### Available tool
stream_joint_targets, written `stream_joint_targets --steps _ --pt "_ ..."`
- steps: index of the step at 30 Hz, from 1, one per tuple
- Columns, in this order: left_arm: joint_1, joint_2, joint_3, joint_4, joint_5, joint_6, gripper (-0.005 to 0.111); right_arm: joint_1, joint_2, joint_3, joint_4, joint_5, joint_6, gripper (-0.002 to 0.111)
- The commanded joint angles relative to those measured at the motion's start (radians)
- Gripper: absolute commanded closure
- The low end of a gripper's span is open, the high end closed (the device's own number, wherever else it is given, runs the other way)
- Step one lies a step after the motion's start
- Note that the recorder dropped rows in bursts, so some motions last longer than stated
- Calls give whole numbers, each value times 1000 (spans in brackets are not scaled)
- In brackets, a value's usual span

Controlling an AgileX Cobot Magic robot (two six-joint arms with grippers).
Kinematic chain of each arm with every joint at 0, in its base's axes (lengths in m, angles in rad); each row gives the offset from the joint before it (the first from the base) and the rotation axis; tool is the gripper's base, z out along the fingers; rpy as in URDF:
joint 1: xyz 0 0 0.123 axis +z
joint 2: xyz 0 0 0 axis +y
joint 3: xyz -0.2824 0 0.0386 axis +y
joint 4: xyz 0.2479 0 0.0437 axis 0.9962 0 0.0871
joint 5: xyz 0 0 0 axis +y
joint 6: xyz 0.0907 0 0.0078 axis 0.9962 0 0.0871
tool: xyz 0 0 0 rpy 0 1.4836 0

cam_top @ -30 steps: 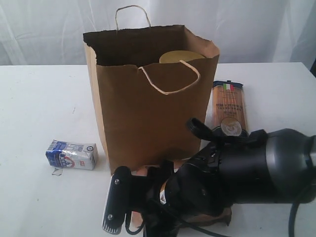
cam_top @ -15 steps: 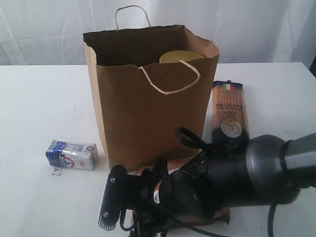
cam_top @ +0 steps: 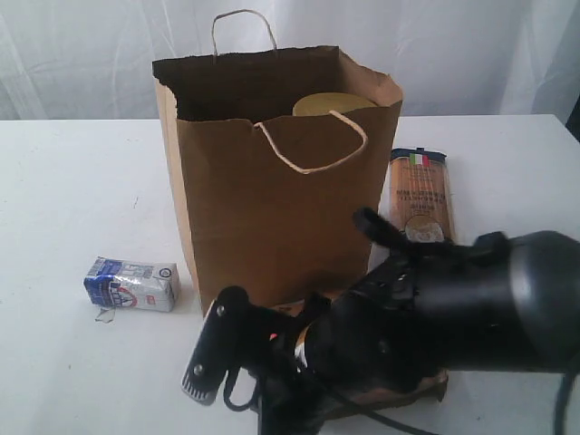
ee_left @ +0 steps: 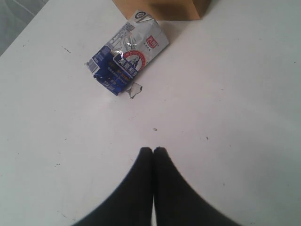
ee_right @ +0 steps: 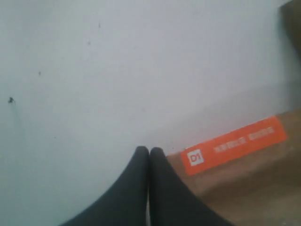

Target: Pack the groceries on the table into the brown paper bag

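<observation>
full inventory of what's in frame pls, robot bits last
paper bag: 1, brown, upright mid-table
jar lid: 1, gold, inside the bag's mouth
pasta packet: 1, orange and dark, flat, right of bag
carton: 1, blue-white, lying left of bag
pouch: 1, brown, orange label, in front of bag
table: 1, white
right arm: 1, black, over pouch
left hand: 1, black, shut, near carton
right hand: 1, black, shut, at pouch's edge

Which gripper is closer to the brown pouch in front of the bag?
Right. The right gripper, shut, sits at the edge of the pouch, by its orange label. The left gripper is over the table, short of the milk carton, with no pouch in its view.
</observation>
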Motion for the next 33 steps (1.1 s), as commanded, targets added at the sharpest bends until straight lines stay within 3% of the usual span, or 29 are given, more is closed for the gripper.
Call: stream_joint_targets --steps 1,10,18,22,29,33 --pt "2 -7 5 -3 -1 -6 107 -1 -178 2 4 17 119 108" --pt "2 -7 5 -3 -1 -6 107 -57 -271 64 -23 182 244 108" --pt "2 -7 5 -3 -1 -6 107 -144 -342 102 -218 208 503 108" --pt "2 -7 5 -3 -1 -6 107 -151 -342 102 -234 242 438 106" --pt "2 -7 5 -3 -1 -6 107 -151 -342 80 -227 246 398 77" --pt "2 -7 5 -3 -1 -6 107 -137 -342 53 -177 214 328 43"
